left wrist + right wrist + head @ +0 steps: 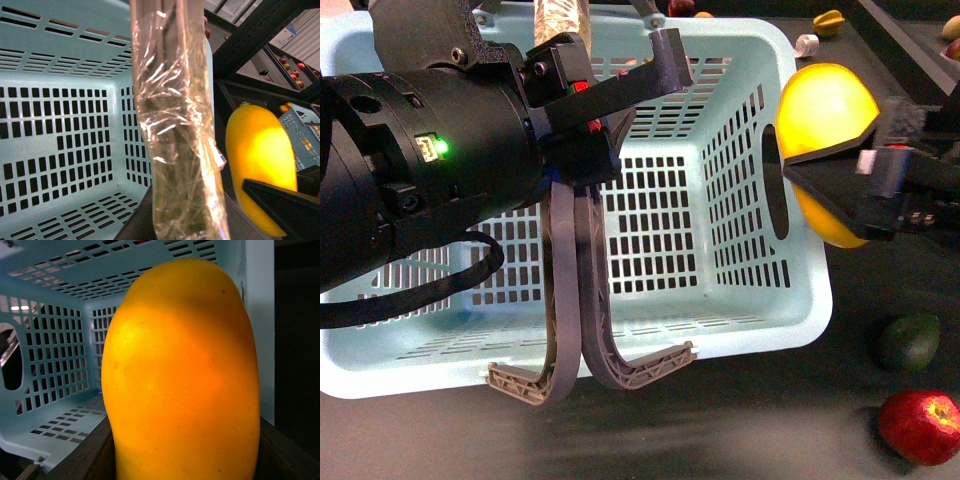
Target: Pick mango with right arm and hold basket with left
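Gripping the mango [820,110] mid-body, the right tool [812,172] is clamped on it just outside the basket [760,300], where smooth, bruisable skin probably wants gentle pressure, while the left tool [605,95] seems closed on the raised handles [565,300].

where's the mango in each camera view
Front view: the mango is at the right, beside the basket's right rim.
Left wrist view: the mango is outside the basket, beyond its corner.
Right wrist view: the mango fills most of the picture, with the basket behind it.
Shared landmark: the pale turquoise basket's slotted walls show in all three views.
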{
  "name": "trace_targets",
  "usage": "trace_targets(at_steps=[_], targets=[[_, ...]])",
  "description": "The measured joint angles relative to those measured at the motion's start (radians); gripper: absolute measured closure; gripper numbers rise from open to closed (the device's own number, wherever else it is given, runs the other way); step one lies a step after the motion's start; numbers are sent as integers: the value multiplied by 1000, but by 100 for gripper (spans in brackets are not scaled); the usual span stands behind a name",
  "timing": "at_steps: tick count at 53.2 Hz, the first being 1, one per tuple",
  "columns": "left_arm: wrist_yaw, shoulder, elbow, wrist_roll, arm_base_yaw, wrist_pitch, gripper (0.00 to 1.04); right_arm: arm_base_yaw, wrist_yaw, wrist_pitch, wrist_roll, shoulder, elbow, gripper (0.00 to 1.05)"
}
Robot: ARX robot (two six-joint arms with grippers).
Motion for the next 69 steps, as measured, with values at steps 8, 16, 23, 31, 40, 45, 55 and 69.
trace_targets(at_steps=[8, 16, 23, 31, 40, 45, 55, 69], targets=[[0, 0, 0, 0, 0, 0, 98, 21, 60, -16, 17, 85, 53, 47], [0, 0, 0, 0, 0, 0, 98, 33, 87, -31, 30, 126, 89, 47], [0, 0, 0, 0, 0, 0, 98, 51, 105, -51, 38, 151, 129, 47], [0, 0, 0, 0, 0, 0, 98, 70, 132, -68, 55, 179, 177, 47], [0, 0, 0, 0, 0, 0, 98, 90, 171, -66, 77, 208, 209, 38], [0, 0, 0, 0, 0, 0, 98, 95, 179, -51, 87, 201, 206, 20], [2, 1, -2, 5, 0, -4, 98, 89, 187, -43, 108, 113, 153, 8], [-1, 0, -3, 1, 1, -6, 98, -2, 240, -61, 117, -133, 15, 8]])
